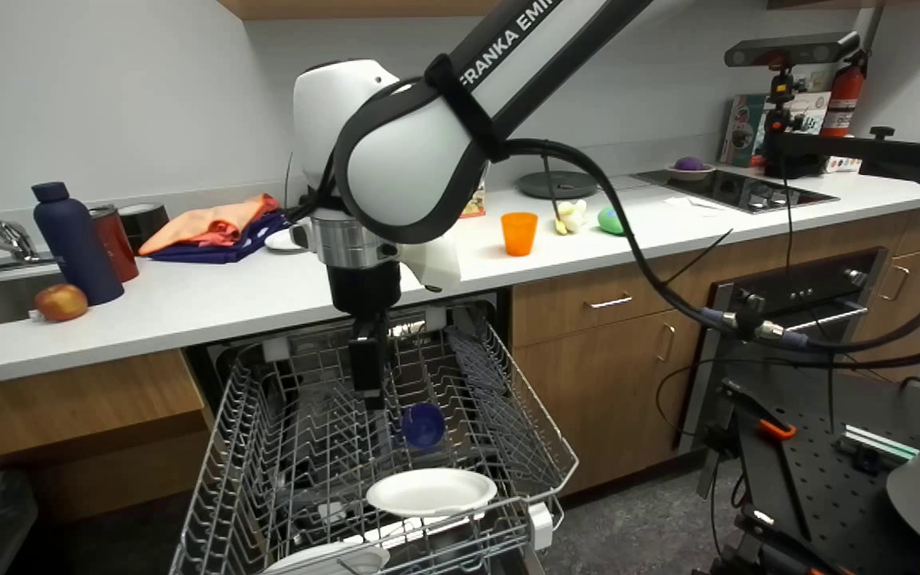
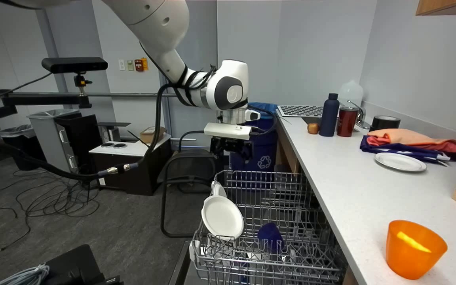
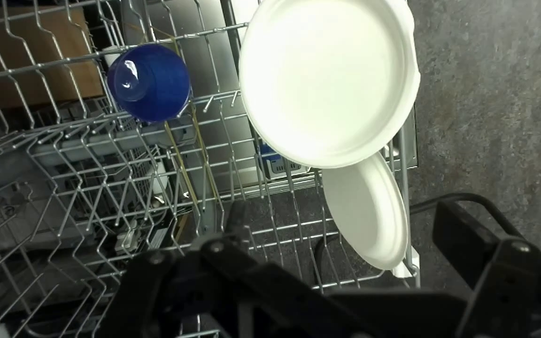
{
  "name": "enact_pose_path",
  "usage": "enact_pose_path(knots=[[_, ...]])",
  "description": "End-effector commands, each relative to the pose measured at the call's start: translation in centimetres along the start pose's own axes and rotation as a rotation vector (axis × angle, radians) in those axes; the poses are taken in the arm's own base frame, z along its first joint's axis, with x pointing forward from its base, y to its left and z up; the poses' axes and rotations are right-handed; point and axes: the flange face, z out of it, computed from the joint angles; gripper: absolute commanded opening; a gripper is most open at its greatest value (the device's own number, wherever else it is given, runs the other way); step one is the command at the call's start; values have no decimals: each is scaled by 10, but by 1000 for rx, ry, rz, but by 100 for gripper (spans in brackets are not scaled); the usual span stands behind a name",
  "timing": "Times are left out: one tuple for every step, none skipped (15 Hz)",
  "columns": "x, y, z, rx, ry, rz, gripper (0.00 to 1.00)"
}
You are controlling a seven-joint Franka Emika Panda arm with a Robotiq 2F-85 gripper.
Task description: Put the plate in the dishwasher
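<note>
The dishwasher's wire rack [image 1: 480, 371] is pulled out below the counter; it also shows in the wrist view [image 3: 87, 126]. A round white plate [image 1: 431, 493] leans in the rack's outer side, also seen in an exterior view [image 2: 222, 217] and in the wrist view [image 3: 329, 80]. A second white plate [image 3: 369, 211] stands tilted beside it, partly hidden by it; it also shows in an exterior view [image 1: 332, 559]. I cannot tell which is the task's plate. My gripper [image 2: 231, 152] is above the rack, apart from both plates. In the wrist view its fingers [image 3: 345, 234] are spread and empty.
A blue cup [image 3: 150, 82] sits in the rack. On the counter [image 2: 354, 190] stand an orange cup [image 2: 414, 249], a white plate [image 2: 400, 162], folded cloths [image 2: 410, 142], a dark blue bottle [image 2: 329, 114] and a red tumbler [image 2: 347, 122]. The counter edge runs along the rack.
</note>
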Motion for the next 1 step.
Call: enact_pose_path(knots=[[0, 0, 0, 0, -1, 0, 100]])
